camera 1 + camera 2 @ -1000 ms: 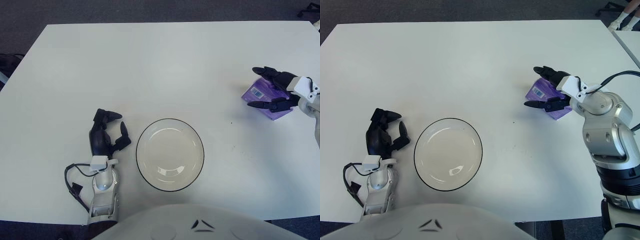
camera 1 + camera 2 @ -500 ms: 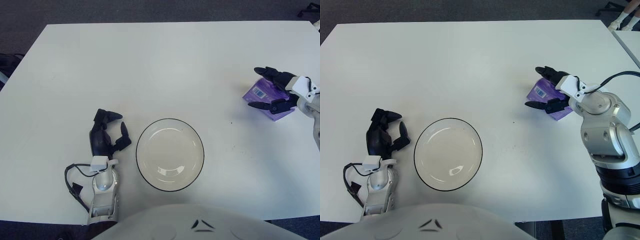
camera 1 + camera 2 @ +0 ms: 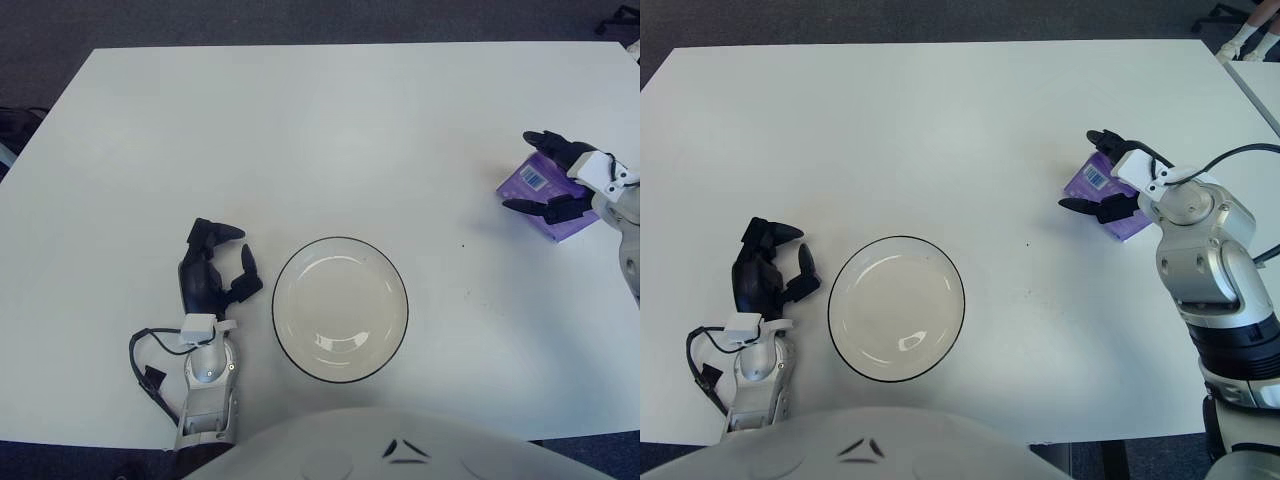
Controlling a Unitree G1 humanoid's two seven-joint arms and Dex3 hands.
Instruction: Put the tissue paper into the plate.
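The tissue paper is a small purple pack (image 3: 1097, 184) with a white barcode label, near the table's right edge. My right hand (image 3: 1080, 170) is open over it, one black finger over its far side and the thumb against its near side. The plate (image 3: 274, 310) is a round white dish with a dark rim, holding nothing, near the front edge at the middle, well to the left of the pack. My left hand (image 3: 238, 250) shows just left of the plate, idle, fingers loosely curled and holding nothing.
The white table (image 3: 300, 130) spreads wide behind the plate and between plate and pack. A black cable (image 3: 140, 365) loops beside my left forearm near the front edge. The table's right edge lies to the right of the pack.
My right hand has shifted a little to the right and away from me, and the purple pack has gone with it. The left hand and the plate have not moved.
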